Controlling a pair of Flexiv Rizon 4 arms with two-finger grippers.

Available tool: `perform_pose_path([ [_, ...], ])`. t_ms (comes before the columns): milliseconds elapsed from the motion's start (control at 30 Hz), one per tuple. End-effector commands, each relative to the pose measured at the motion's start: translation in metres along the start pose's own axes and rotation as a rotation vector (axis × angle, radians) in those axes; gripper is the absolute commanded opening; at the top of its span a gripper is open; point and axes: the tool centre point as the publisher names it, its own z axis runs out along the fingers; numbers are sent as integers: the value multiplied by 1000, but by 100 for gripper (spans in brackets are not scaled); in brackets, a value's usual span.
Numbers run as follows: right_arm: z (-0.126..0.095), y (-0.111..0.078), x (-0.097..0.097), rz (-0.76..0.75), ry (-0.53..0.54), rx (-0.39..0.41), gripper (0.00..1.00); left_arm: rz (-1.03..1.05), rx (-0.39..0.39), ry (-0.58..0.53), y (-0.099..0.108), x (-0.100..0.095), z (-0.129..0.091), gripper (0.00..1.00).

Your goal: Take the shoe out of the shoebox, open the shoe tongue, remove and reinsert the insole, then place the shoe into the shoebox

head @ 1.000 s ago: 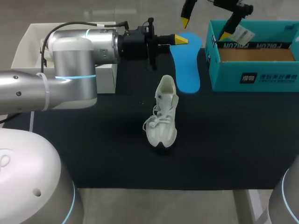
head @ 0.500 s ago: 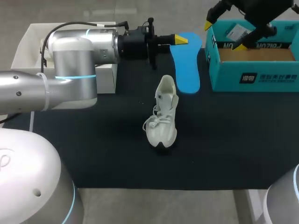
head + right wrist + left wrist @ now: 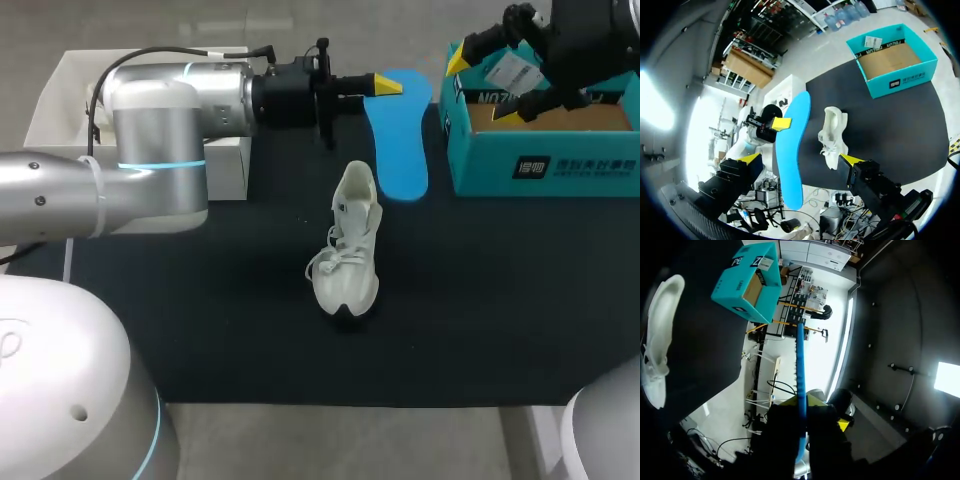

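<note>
The white shoe stands unmoved mid-mat, and the blue insole is still clamped by its end in the left gripper just beyond it. The right gripper, fingers apart and empty, has swung from past the insole to above the shoebox, so reinsertion looks next. The box carries white print and a white label, too small to read.
</note>
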Motion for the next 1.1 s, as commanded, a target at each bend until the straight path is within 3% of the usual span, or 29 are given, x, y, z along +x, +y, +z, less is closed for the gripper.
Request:
perform_pose_path([
  [33,15,1,-12,-44,669,-41,100,0,-2,-2,-1,0,0,0],
  [300,14,8,-20,-50,947,-9,100,0,-2,-2,-1,0,0,0],
  [633,-6,6,-22,34,1201,258,100,0,-2,-2,-1,0,0,0],
  [800,-5,5,-23,51,1182,390,100,0,-2,-2,-1,0,0,0],
  [1000,-2,6,-36,64,1103,367,100,0,-2,-2,-1,0,0,0],
  [1100,3,8,-41,61,1002,363,100,0,-2,-2,-1,0,0,0],
])
